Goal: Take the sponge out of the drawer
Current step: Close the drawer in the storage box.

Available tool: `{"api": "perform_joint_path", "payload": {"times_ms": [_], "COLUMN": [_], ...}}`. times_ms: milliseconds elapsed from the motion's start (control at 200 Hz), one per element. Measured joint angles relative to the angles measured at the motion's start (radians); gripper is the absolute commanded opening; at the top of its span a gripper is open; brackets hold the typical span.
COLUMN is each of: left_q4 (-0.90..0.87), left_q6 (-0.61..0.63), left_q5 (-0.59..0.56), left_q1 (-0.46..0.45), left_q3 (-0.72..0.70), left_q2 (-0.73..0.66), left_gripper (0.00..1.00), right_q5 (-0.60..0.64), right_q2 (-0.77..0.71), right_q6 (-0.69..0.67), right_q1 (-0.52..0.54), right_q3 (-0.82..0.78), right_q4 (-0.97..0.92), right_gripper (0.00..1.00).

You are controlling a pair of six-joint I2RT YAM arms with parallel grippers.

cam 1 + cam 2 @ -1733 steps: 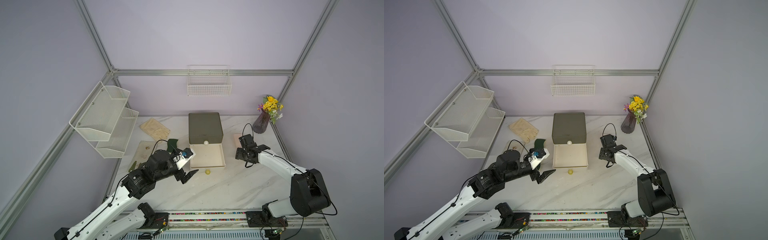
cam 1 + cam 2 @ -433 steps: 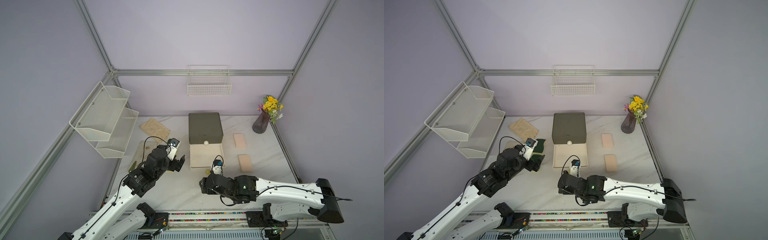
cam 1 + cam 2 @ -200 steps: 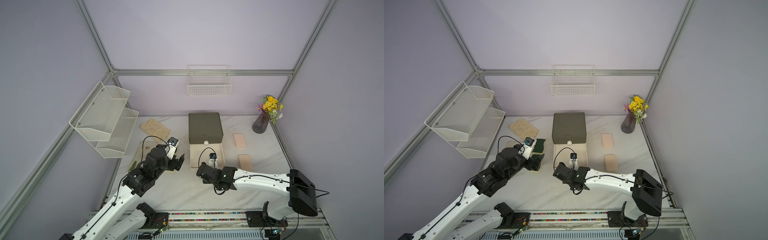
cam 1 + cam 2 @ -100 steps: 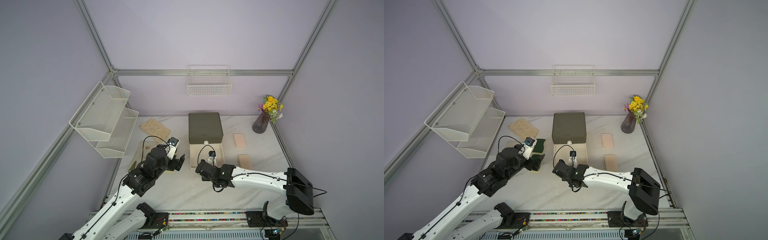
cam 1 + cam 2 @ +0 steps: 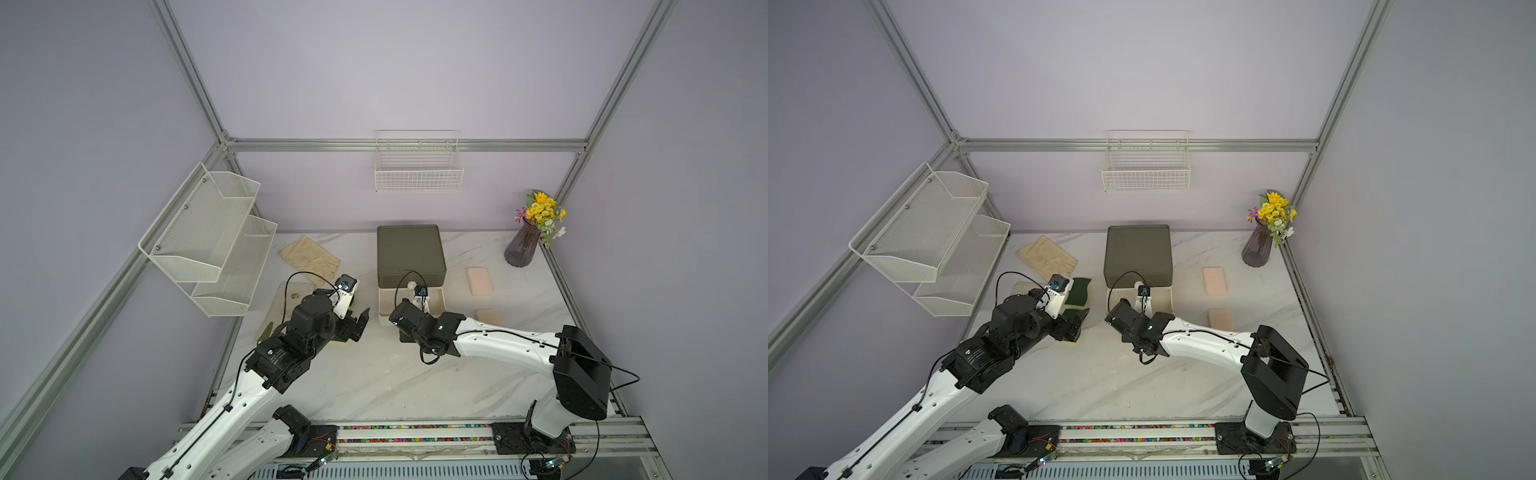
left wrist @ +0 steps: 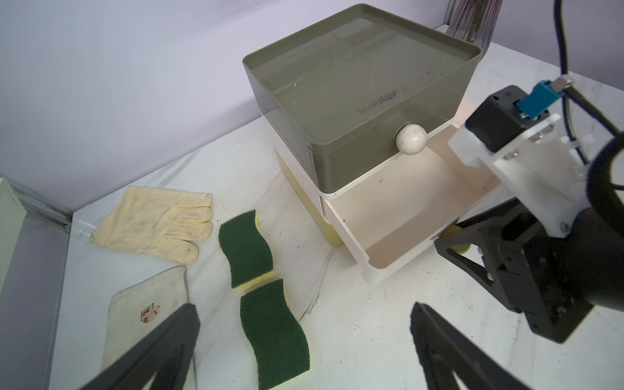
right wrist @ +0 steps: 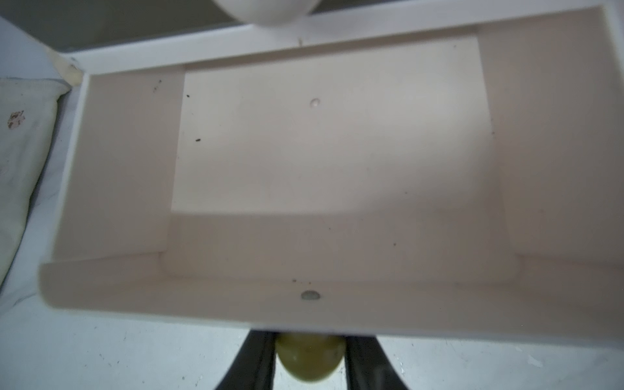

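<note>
The right hand (image 7: 309, 341) is clamped on the yellow-green knob (image 7: 309, 366) at the front of the drawer (image 7: 202, 304), one finger on each side. That is the grip needed to slide the drawer. The drawer stands pulled out from under the olive cabinet (image 6: 354, 77). Its floor is bare apart from a few specks, so I judge the sponge is already out and this grip is meant for pushing the drawer shut.

The left hand (image 6: 304, 312) hangs with its jaws spread wide and holds nothing, over the tabletop (image 6: 371, 337) just off the drawer's left side. Below it lies the front sponge (image 6: 273, 334), green face up, about level with the drawer's front wall. The back sponge (image 6: 244, 250) lies end to end with it, touching or nearly so, near the drawer's left wall. Which of the two came from the drawer cannot be told, though wide jaws right over the front one would fit a release.

Farther from the drawer on that side lie a pale glove (image 6: 155, 223) and a stained cloth (image 6: 145, 324), clear of both sponges.
</note>
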Motion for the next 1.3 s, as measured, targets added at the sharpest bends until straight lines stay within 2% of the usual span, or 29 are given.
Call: {"api": "perform_joint_path", "payload": {"times_ms": [315,800,1165,1300], "left_q4": [0.001,0.002,0.002,0.002], "left_q6": [0.0,-0.001,-0.001,-0.001], "left_q5": [0.006,0.008,0.009,0.009], "left_q1": [0.005,0.006,0.006,0.007], "left_q3": [0.0,0.0,0.0,0.0], "left_q2": [0.002,0.006,0.006,0.006], "left_gripper": [1.0,1.0,1.0,1.0], "right_q5": [0.006,0.042,0.073,0.092], "right_q2": [0.08,0.113,0.003,-0.001], "right_q6": [-0.112,-0.181,-0.217,-0.247], "right_q1": [-0.09,-0.105,-0.124,-0.124], "right_q3": [0.058,0.067,-0.204,-0.242], "right_q4": [0.107,0.173,0.549,0.628], "right_gripper": [0.14,0.14,0.15,0.15]}}
